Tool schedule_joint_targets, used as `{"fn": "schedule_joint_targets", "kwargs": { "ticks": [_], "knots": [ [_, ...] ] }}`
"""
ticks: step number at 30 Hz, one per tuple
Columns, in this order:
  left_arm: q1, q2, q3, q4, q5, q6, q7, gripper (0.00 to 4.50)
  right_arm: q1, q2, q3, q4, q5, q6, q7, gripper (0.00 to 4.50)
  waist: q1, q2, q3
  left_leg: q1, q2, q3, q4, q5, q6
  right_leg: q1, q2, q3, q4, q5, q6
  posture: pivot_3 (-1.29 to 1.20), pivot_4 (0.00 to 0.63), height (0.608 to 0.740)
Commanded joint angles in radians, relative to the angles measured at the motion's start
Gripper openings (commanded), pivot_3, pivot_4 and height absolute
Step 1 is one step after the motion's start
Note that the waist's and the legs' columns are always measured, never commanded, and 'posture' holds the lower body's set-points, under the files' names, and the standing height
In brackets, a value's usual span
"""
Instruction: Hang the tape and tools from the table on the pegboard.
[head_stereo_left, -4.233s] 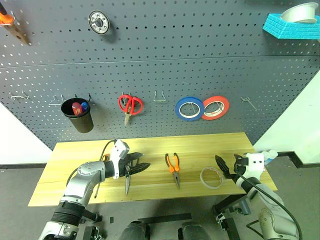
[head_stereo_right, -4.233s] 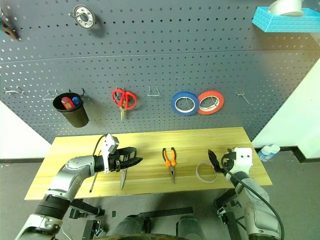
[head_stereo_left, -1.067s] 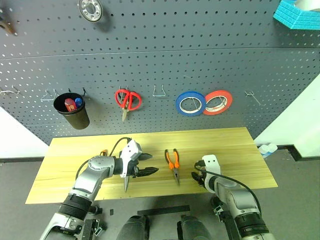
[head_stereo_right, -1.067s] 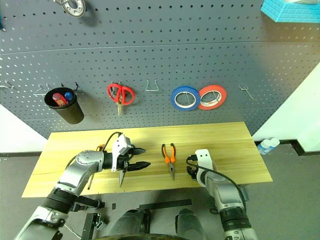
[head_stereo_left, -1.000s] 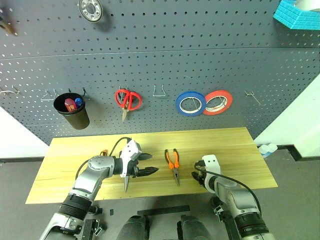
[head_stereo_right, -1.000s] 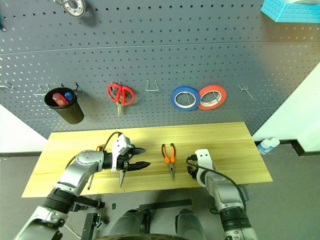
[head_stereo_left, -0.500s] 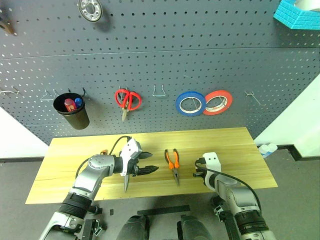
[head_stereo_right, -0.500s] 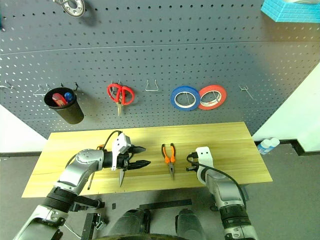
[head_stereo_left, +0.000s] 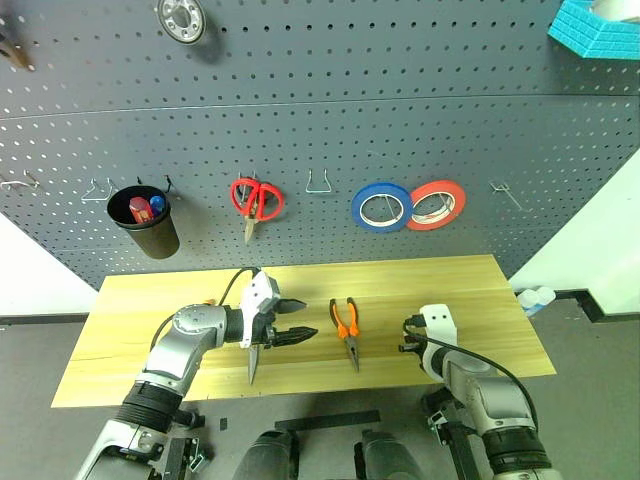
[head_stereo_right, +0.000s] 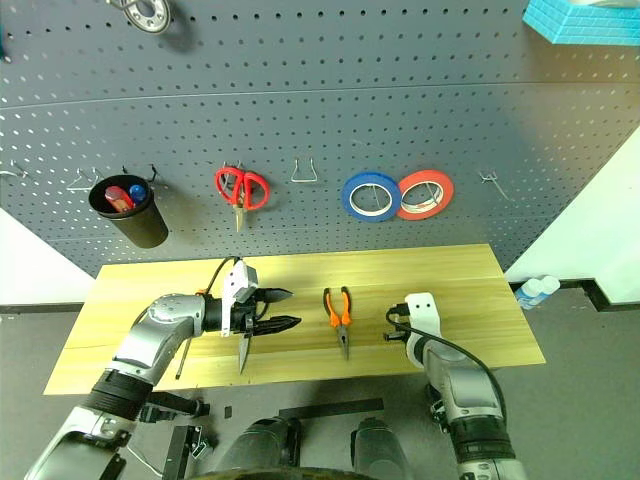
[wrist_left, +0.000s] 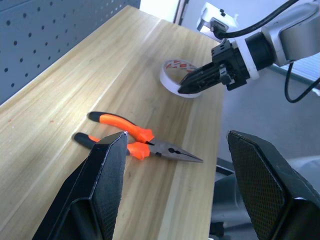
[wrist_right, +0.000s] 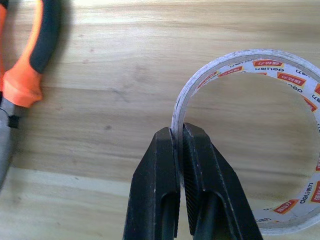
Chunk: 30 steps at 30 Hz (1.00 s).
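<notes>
The right tool (wrist_right: 179, 150) pinches the tape (wrist_right: 250, 75) ring's wall, the left tool (wrist_left: 175, 185) is spread, and pliers (wrist_left: 135, 142) lie ahead on the counter (head_stereo_left: 450, 290), not hung yet.

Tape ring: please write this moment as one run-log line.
right gripper: fingers shut on tape wall | tape: on table | left gripper: open, near pliers

We see workshop corner: dark grey pegboard (head_stereo_left: 330, 120) with metal hooks, red scissors (head_stereo_left: 257, 203) at 11 o'clock, tape rolls (head_stereo_left: 405, 206) at 1 o'clock, wooden table (head_stereo_left: 470, 290) below.
</notes>
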Motion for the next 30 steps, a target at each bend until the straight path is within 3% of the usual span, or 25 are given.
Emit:
{"fn": "schedule_joint_targets", "kwargs": {
  "ticks": [1,18,30],
  "knots": [
    [-0.004,0.022,0.032,-0.045,-0.040,-0.015,-0.033,3.32,0.025,-0.026,-0.038,-0.082,0.017,-0.015,0.017,0.06,-0.001,0.000,0.000,0.000,0.000,0.000,0.000,0.000,0.000,0.000,0.000,0.000,0.000,0.000,0.000,-0.05,0.129,0.738],
    [-0.041,-0.027,0.092,-0.108,-0.181,0.008,-0.051,3.32,0.005,-0.070,-0.159,-0.034,0.015,-0.153,0.006,0.06,-0.002,0.000,0.000,0.000,0.000,0.000,0.000,0.000,0.000,0.000,0.000,0.000,0.000,0.000,0.000,-0.07,0.121,0.738],
    [-0.069,-0.057,0.135,-0.120,-0.263,0.047,-0.035,3.32,-0.041,-0.070,-0.291,0.014,0.034,-0.396,-0.061,0.06,-0.003,0.000,0.000,0.000,0.000,0.000,0.001,0.000,0.000,0.001,0.000,0.000,0.001,0.000,0.000,-0.07,0.114,0.738]
  ]
}}
